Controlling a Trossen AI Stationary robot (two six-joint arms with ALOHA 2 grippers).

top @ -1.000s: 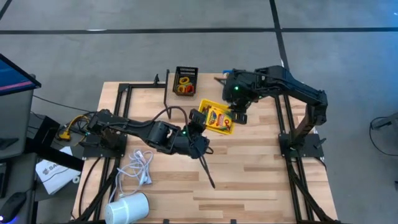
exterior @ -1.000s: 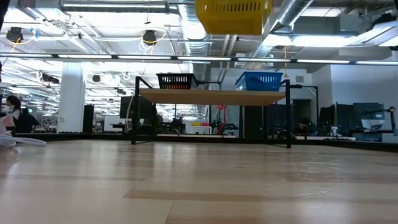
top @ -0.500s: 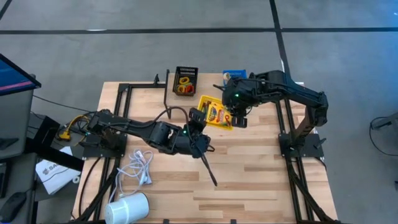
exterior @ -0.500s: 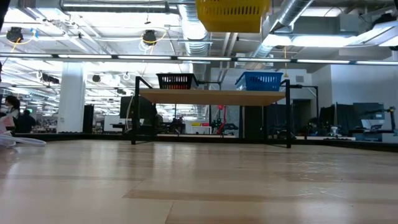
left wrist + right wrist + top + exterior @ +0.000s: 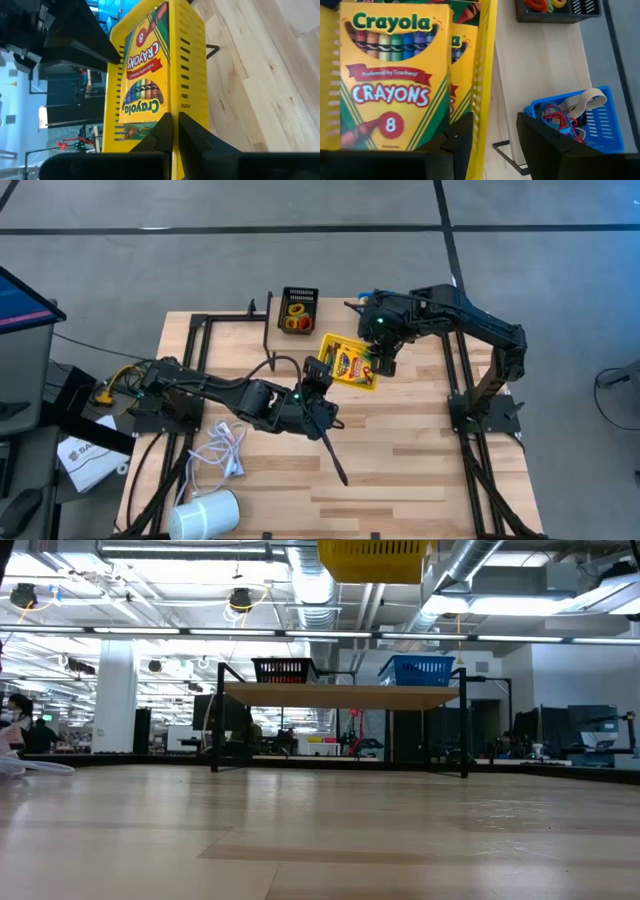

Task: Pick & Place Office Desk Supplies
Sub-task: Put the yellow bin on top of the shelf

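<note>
A yellow bin holding crayon boxes hangs in the air above the table's far middle; only its underside shows in the low view. My left gripper is shut on the bin's left end. My right gripper is open at the bin's right end, one finger inside the bin and the other outside, with a gap to the wall. A black bin with coloured rings and a blue bin with rubber bands rest on a raised shelf. My left gripper pinches the yellow bin's slotted wall at its rim between its two fingers, one inside the bin and one outside. The fingers come from the table's left, slanting slightly down. The bin is lifted clear of the table and tilted. My right gripper's inner finger lies close to the wall's inside; I cannot tell whether it touches.
A white coiled cable and a white cylinder lie at the table's near left. The shelf's black frame stands along the far edge. Bare wood shows at the near right.
The yellow bin has risen a little and shifted slightly toward the far edge, still in my left gripper. My right gripper has shifted a little at the bin's right end, toward the table's left and then toward the far edge.
</note>
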